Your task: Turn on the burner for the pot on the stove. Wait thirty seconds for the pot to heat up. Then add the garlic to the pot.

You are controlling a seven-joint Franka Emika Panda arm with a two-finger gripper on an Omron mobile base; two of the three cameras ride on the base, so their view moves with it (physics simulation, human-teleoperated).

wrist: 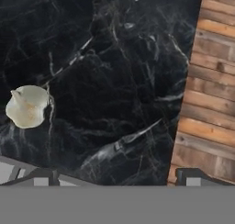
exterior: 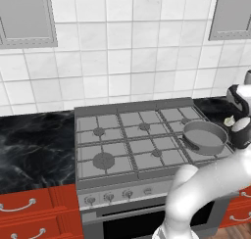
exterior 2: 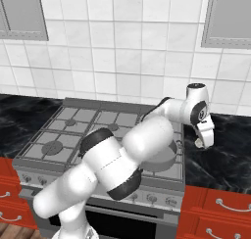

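I see the pot (exterior: 206, 136) empty on the stove's (exterior: 132, 140) right front burner, the garlic (wrist: 26, 106) on the black counter (wrist: 114, 81) beside it, my gripper (wrist: 117, 176) released above, fingertips cropped.

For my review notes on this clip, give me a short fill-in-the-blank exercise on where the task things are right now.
1. The pot sits on the stove's front ____ burner.
2. The garlic lies on the black marble ____, not in the pot.
3. The gripper hovers above the counter with its fingers ____.
4. The drawers beside the stove are ____.

Missing words: right; counter; open; red
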